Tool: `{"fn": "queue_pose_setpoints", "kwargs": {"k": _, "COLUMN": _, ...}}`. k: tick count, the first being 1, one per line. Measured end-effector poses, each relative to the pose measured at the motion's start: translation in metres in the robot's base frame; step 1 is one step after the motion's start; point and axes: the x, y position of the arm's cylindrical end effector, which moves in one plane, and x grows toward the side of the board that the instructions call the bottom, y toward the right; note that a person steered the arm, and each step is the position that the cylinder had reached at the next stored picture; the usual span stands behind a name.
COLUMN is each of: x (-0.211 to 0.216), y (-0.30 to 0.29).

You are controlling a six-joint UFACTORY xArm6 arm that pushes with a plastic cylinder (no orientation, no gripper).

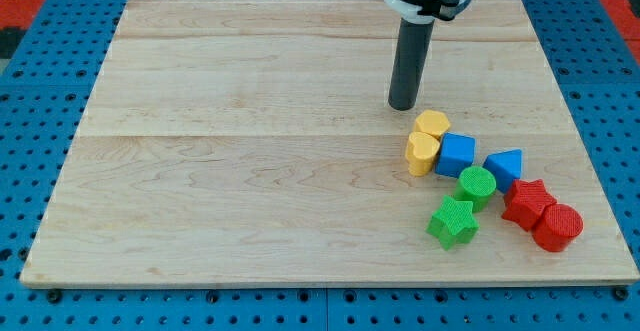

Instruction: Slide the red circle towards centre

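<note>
We have one camera, set above the view's bottom edge of the wooden board, looking down at a slant toward its far edge. It stands near enough that the board nearly fills our view.

Even, bright light is covering the wooden board, with no glare showing on it. Soft, short shadows are falling just beneath my tip and the blocks, indicating overhead illumination. Focus is holding sharp across the view; straight board edges are showing no visible distortion.
</note>
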Motion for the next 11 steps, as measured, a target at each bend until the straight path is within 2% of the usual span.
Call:
{"fn": "queue_pose_setpoints", "kwargs": {"k": 2, "x": -0.004, "y": 0.011}}
{"fn": "queue_pose_setpoints", "kwargs": {"k": 3, "x": -0.032, "y": 0.107}}
{"fn": "queue_pose_setpoints", "kwargs": {"k": 4, "x": 0.043, "y": 0.218}}
{"fn": "queue_pose_setpoints", "kwargs": {"k": 5, "x": 0.136, "y": 0.25}}
{"fn": "queue_pose_setpoints", "kwargs": {"k": 6, "x": 0.181, "y": 0.235}}
{"fn": "queue_pose_setpoints", "kwargs": {"k": 7, "x": 0.201, "y": 0.197}}
{"fn": "queue_pose_setpoints", "kwargs": {"k": 9, "x": 0.136, "y": 0.093}}
{"fn": "queue_pose_setpoints", "kwargs": {"k": 10, "x": 0.144, "y": 0.105}}
{"fn": "queue_pose_setpoints", "kwargs": {"k": 11, "x": 0.152, "y": 0.184}}
